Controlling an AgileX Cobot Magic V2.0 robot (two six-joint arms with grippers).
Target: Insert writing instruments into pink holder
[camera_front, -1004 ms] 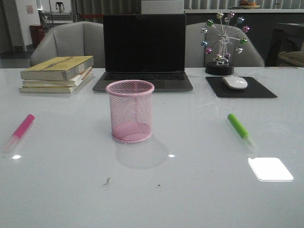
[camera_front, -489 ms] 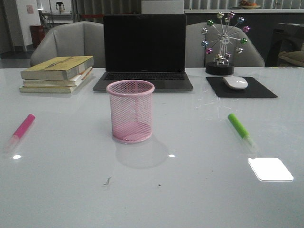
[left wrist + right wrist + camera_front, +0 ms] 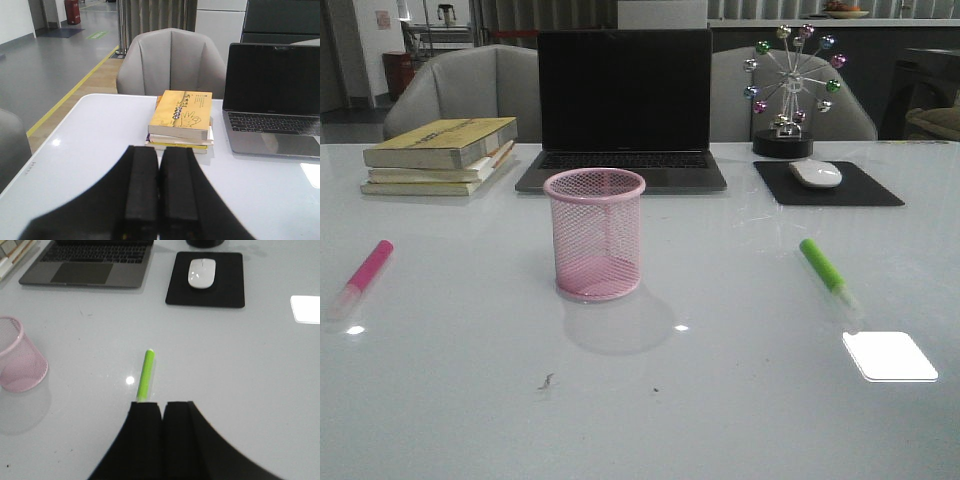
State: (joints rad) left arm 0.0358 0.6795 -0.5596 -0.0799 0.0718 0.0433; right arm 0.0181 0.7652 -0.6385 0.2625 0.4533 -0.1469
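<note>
Two markers wait for you on the table [image 3: 720,400], one on either side of the pink holder [image 3: 594,235]: the pink marker [image 3: 362,274] lies well off to the holder's left, the green marker [image 3: 825,268] well off to its right, both flat and neither touching anything. The holder stands upright and, as far as the mesh lets you see, has nothing in it.

Expect both markers to be light, stiff plastic with smooth, round barrels — likely to roll or squirt sideways if you pinch off-centre. Take each one across the coloured barrel near its middle, not on the pale cap end, which may slip. The wire cup probably weighs little too, so a marker nudged against its rim could tip or slide it.

Your left gripper [image 3: 159,192] has its jaws pressed together with nothing between them, and it looks out over the stack of books [image 3: 181,119] rather than at a marker. Your right gripper [image 3: 162,437] is likewise closed and empty, with the green marker lying just ahead of its tips; you will need to open it before coming down.

Behind the holder sit the laptop [image 3: 623,105], the books to its rear left, and the mouse [image 3: 815,173] on its mouse pad [image 3: 870,190] to the rear right — all well clear of either marker's path to the cup.
</note>
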